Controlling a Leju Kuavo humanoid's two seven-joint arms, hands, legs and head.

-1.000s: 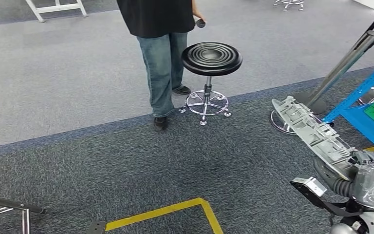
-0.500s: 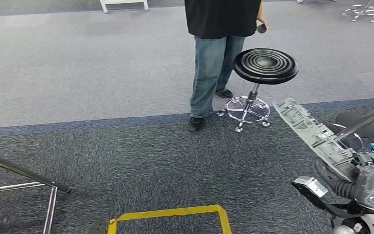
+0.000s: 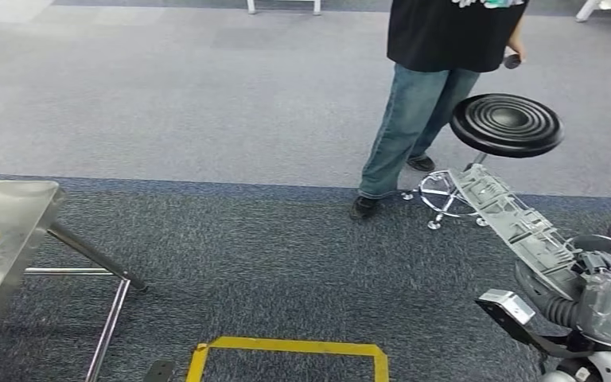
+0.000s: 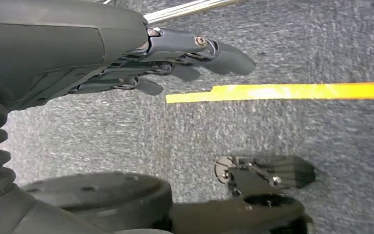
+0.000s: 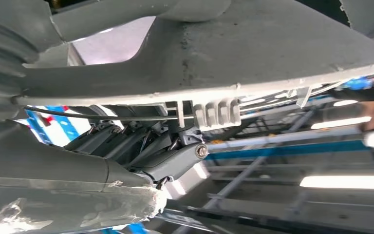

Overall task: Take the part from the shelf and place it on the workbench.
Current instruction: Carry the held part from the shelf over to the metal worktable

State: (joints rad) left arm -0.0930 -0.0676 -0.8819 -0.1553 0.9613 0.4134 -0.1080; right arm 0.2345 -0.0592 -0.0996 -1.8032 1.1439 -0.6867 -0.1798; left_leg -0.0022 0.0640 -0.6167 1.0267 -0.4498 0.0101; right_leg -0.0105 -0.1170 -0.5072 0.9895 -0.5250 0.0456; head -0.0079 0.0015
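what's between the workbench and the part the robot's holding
In the head view, bare dark carpet lies between the workbench and the part, with yellow floor tape nearer.

Even, soft overhead light fills the head view, with faint shadows on the carpet point(image 3: 286, 263). The worktop point(image 3: 4, 239) shows dull glare. Beyond the right hand point(image 5: 141, 151), ceiling lights streak, overexposed and blurred.

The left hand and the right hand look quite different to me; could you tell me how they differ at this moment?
The right hand grips the long grey ribbed part, while the left hand holds nothing, its fingers loosely extended. The right hand is raised, carrying the part out ahead of the robot; the left hand hangs low over the dark carpet near a yellow floor line. Both have dark fingers.
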